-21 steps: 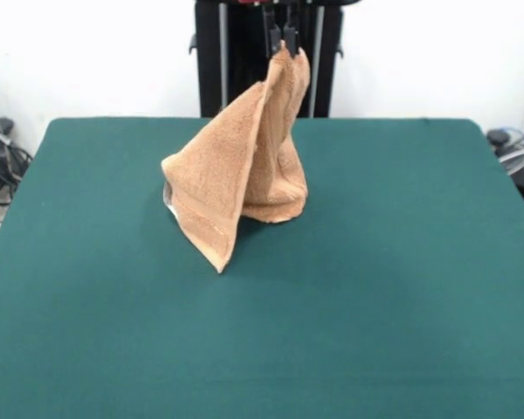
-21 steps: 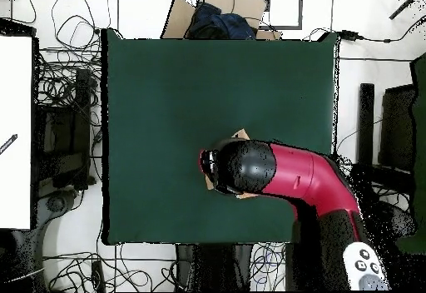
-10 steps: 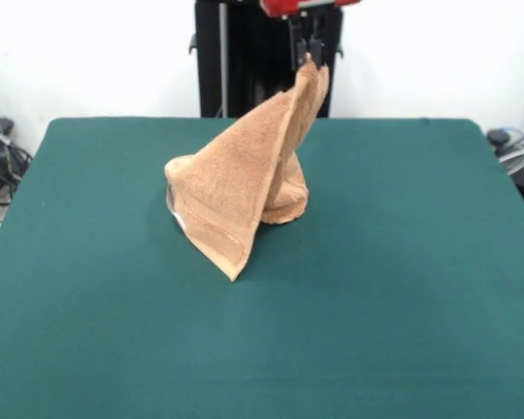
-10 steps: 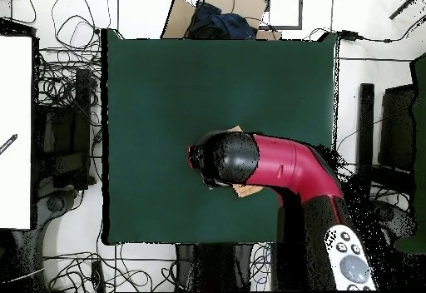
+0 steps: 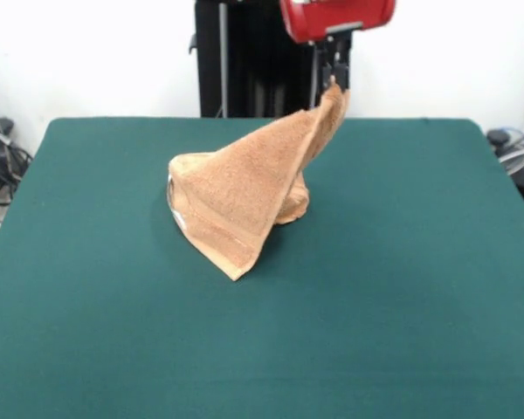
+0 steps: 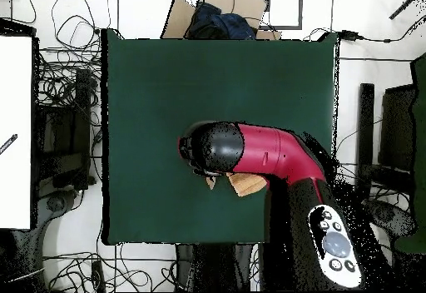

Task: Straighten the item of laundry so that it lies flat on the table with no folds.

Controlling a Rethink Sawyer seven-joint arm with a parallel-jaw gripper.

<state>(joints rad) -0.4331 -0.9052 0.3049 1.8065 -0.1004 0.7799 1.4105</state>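
The tool [image 5: 334, 77] is closed on one corner of the towel [image 5: 244, 196] and holds that corner raised in the upper centre of the front view, just below the red arm [image 5: 336, 17]. From the pinched corner the towel slopes down and to the left in a tent-like drape. Its lower part rests on the green tabletop [image 5: 402, 297], slightly left of centre. One pointed corner lies toward the bottom of the frame, and a rounded fold bulges at the right of the base. A woven band runs along the lower left edge. In the overhead view the arm [image 6: 258, 151] covers most of the towel [image 6: 247, 183]; only a small tan patch shows beneath it, in the lower middle of the tabletop [image 6: 166, 81]. The towel is not flat.
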